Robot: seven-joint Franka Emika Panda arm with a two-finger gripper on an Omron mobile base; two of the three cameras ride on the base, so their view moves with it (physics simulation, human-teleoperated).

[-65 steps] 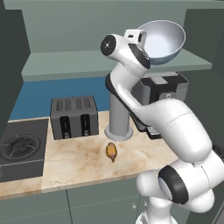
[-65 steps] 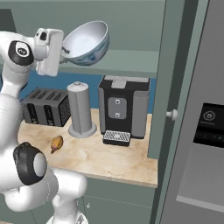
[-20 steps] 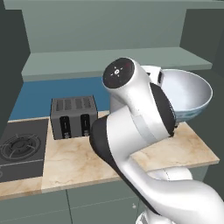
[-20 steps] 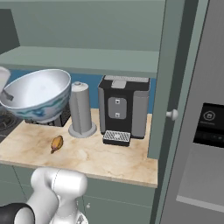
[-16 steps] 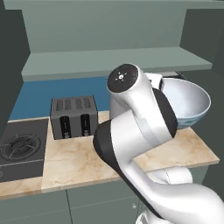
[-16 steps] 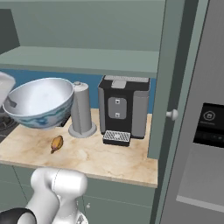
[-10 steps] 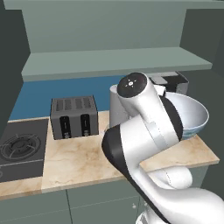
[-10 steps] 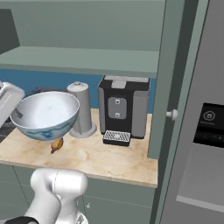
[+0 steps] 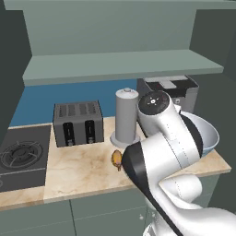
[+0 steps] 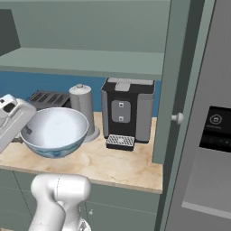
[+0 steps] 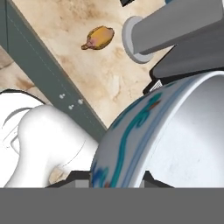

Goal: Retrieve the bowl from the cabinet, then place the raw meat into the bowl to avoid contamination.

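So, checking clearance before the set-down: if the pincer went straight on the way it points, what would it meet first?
Probably the countertop, as far as depth shows; the pincer, shut on the bowl, looks down toward it, near the raw meat.

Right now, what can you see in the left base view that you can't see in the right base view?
The left base view alone has the raw meat lying on the counter and the stove burner at the far left. The right base view alone has the cabinet door knob and the dark control panel on the right. Both share the bowl carried low over the counter, the toaster, the tall grey canister, the coffee machine and the cabinet shelf.
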